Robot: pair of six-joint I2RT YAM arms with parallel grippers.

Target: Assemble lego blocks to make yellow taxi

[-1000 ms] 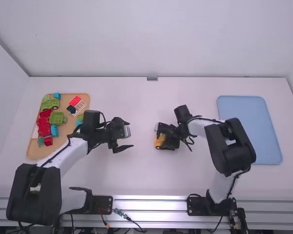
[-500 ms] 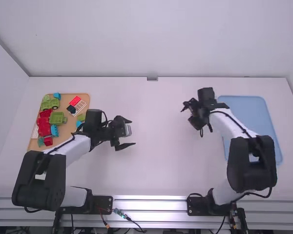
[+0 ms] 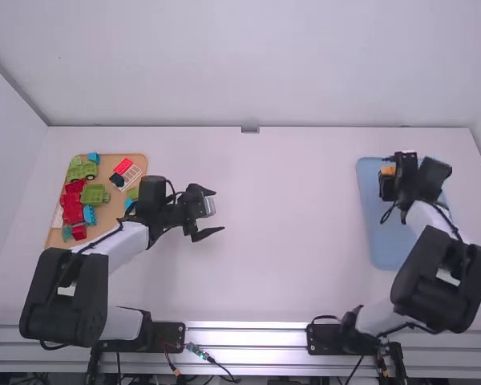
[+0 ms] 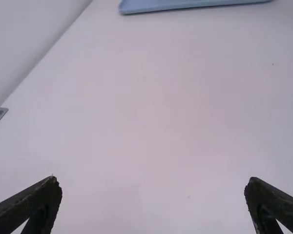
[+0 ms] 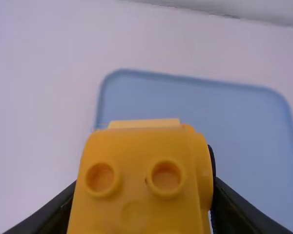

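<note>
Swung rightward from the middle of the table, my right claw (image 3: 390, 178) is now at the far left part of the blue tray (image 3: 371, 233), and the orange-yellow build (image 5: 132, 187) has come across with it. My left claw (image 3: 219, 211) sits left of the middle in nearly the same place, spread wide with nothing between its fingers.

I have the build pinched in my right claw; I can't tell whether its underside touches the tray. Two round studs face me, with a paler piece (image 5: 144, 124) at its edge. I judge the joining finished or nearly so, since nothing yellow lies loose on the open table. What's left, I reckon, is lowering the taxi, letting go and backing off.

At the left, red blocks (image 3: 70, 207), a green wagon (image 3: 94, 195) and others lie on the tan board (image 3: 110, 212), probably not needed. I can read no label or writing on the build.
</note>
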